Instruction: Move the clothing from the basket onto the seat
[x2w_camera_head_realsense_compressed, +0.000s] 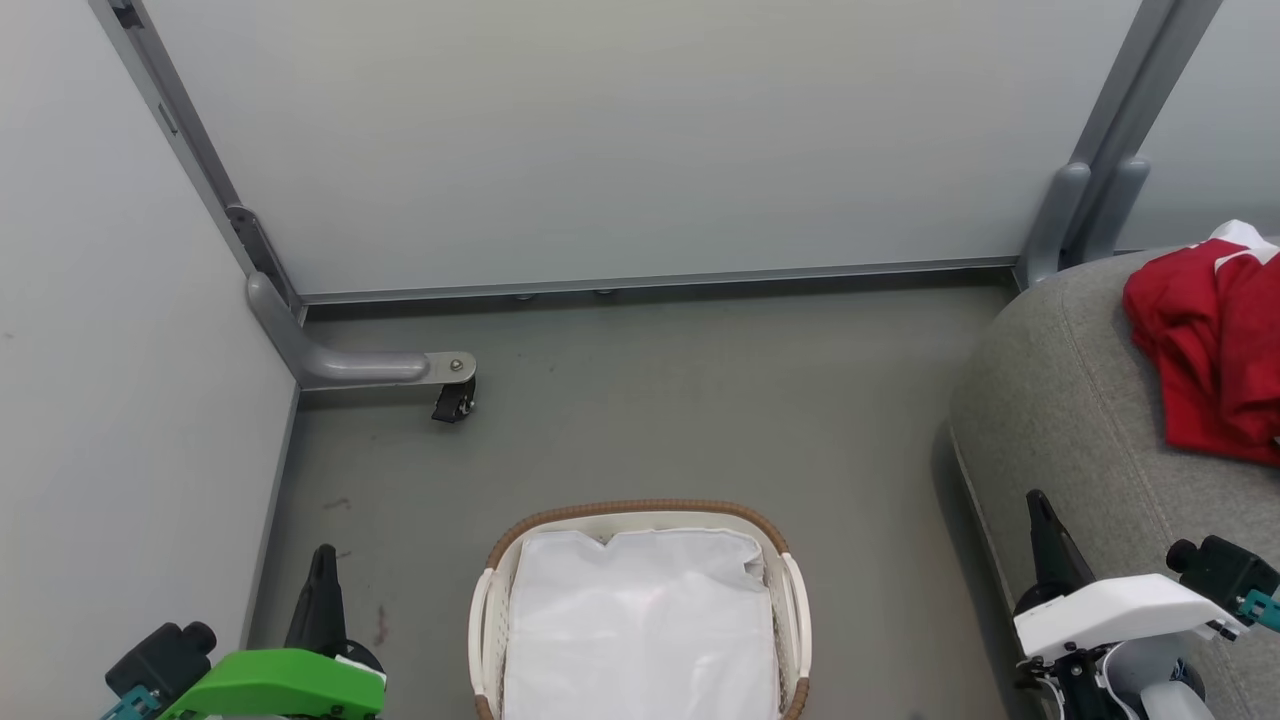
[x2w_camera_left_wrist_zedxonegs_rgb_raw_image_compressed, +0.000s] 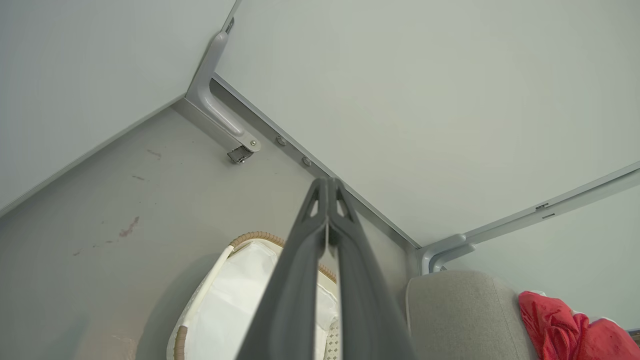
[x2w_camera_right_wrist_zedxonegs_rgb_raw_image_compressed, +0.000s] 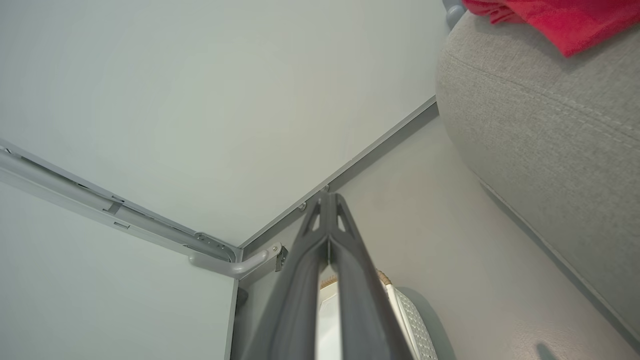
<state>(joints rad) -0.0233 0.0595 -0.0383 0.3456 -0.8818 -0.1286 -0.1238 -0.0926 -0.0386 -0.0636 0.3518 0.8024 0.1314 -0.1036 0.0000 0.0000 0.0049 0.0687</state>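
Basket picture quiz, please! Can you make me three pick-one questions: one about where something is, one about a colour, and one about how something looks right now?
1. Where does the clothing lie?
A) inside the basket
B) on the seat
C) under the basket

2. What colour is the basket's woven rim?
A) brown
B) blue
C) black

3. How are the fingers of the left gripper?
A) shut together, holding nothing
B) spread wide open
C) closed on the clothing

Answers:
1 B: the red pile rests on the grey cushion, and the basket shows just its white liner.
2 A: a brown woven band runs round the top of the white basket.
3 A: in the left wrist view the two dark tips meet, with nothing between them.
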